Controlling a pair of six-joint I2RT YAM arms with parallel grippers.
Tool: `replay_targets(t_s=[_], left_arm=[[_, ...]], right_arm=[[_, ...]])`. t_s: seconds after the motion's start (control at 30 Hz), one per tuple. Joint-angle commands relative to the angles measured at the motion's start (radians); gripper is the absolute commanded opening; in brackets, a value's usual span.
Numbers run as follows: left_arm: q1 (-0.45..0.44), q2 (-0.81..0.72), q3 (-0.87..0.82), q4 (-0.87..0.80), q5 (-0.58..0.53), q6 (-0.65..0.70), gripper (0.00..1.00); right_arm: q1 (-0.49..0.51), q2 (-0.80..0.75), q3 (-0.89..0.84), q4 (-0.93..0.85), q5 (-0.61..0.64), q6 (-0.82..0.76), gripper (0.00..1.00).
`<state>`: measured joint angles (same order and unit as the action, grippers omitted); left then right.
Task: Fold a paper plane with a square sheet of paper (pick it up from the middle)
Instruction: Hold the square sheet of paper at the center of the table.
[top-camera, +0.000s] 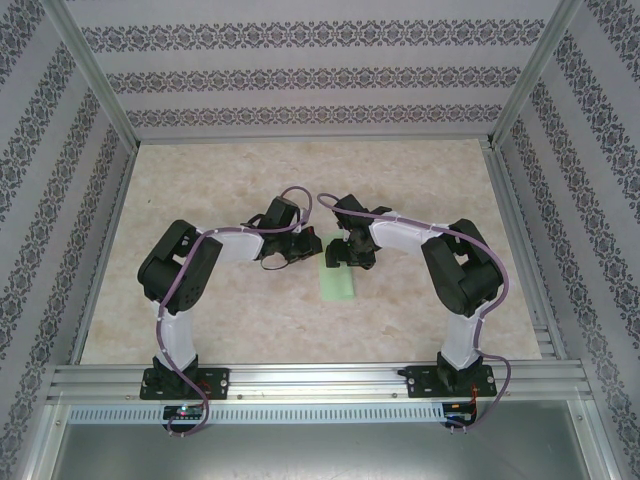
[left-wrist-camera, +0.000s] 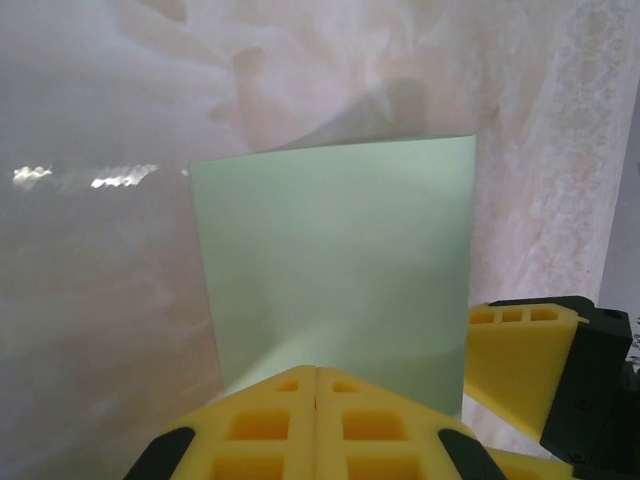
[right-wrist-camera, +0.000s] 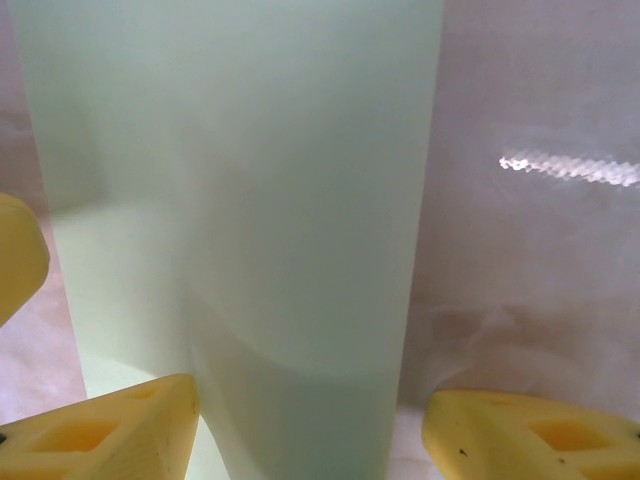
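The pale green square sheet of paper (top-camera: 338, 285), seen as a narrow rectangle, lay mid-worktop (top-camera: 200, 200) between the 2 arms. I saw the left pincer (left-wrist-camera: 316, 385) closed, tips at the sheet's edge; whether it pinched paper, I couldn't tell. The right pincer (right-wrist-camera: 312, 430) stood open, straddling the sheet.

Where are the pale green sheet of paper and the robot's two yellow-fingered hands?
Pale green sheet of paper (top-camera: 337, 285): top view, middle of its flat face.
Left hand (left-wrist-camera: 316, 375): left wrist view, seam where its yellow fingertips meet.
Right hand (right-wrist-camera: 310, 400): right wrist view, gap midway between its parted yellow fingertips.
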<state>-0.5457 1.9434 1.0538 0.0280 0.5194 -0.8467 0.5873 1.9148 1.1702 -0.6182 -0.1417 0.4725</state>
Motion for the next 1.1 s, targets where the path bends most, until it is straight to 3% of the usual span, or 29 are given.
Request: replay_targets(t_s=[0.0, 1.07], left_arm=[[-0.019, 0.022, 0.033, -0.025, 0.019, 0.025, 0.04], [-0.030, 0.036, 0.054, -0.121, -0.022, 0.060, 0.00]], right_arm=[[0.018, 0.216, -0.098, 0.077, -0.013, -0.001, 0.67], [0.029, 0.259, -0.089, 0.077, -0.014, -0.012, 0.67]])
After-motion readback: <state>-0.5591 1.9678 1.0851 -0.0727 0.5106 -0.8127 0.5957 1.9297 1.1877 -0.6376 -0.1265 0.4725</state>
